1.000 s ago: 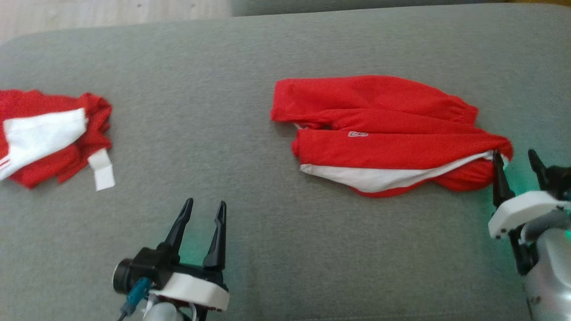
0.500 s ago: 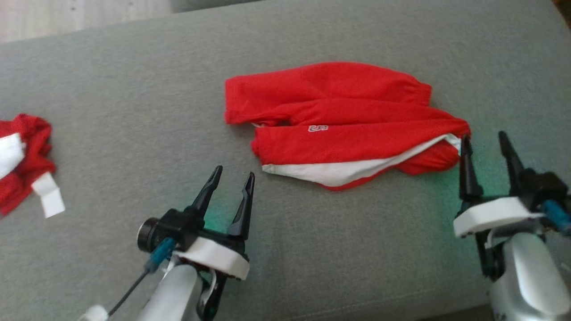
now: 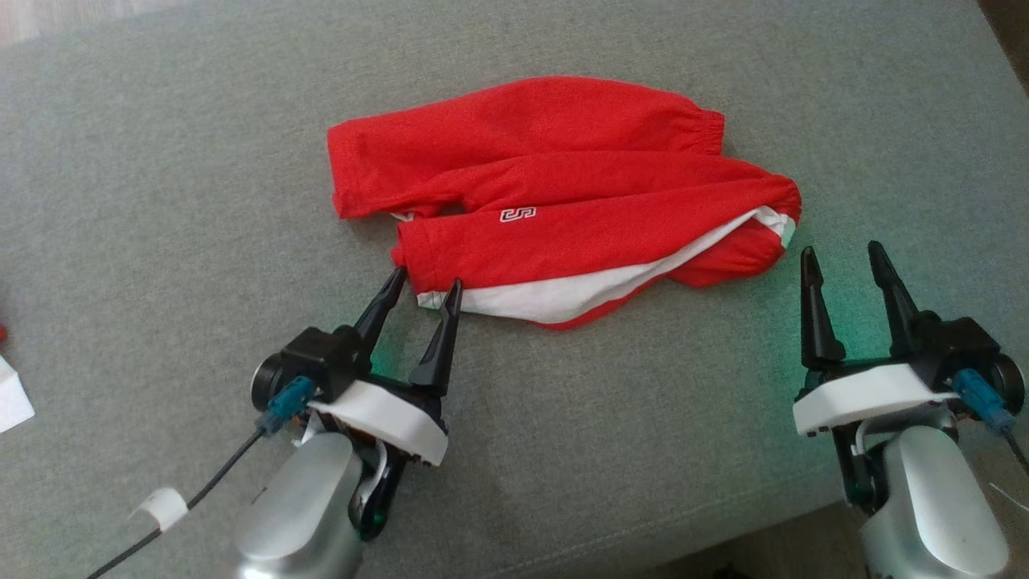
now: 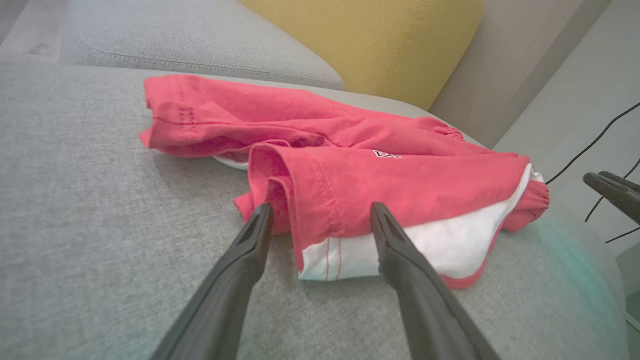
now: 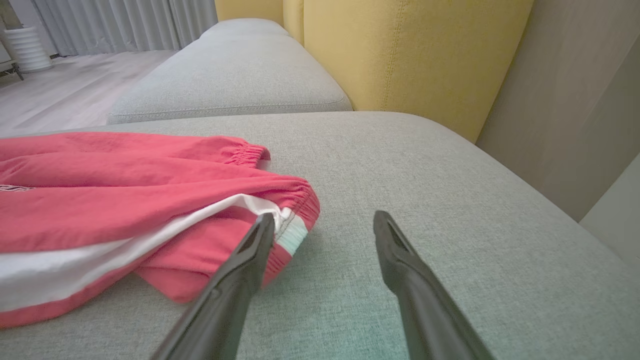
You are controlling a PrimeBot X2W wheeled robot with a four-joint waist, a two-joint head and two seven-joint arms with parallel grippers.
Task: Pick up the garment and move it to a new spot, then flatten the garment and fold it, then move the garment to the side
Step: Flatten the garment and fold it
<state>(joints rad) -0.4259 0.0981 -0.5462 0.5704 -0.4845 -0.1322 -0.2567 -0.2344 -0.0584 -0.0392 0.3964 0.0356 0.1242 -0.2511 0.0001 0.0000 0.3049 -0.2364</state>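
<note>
Straddling the garment [image 3: 563, 185] hem, perhaps touching, left hand [image 3: 428, 277] gapes; right hand [image 3: 841, 248] gapes alongside.

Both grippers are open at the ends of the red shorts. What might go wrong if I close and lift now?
1. The left gripper straddles the layered hem corner of the shorts; closing may catch only the top layer or the white lining, so the fold opens on lifting.
2. The right gripper stands beside the waistband, mostly over bare cushion; it may close on nothing.
</note>
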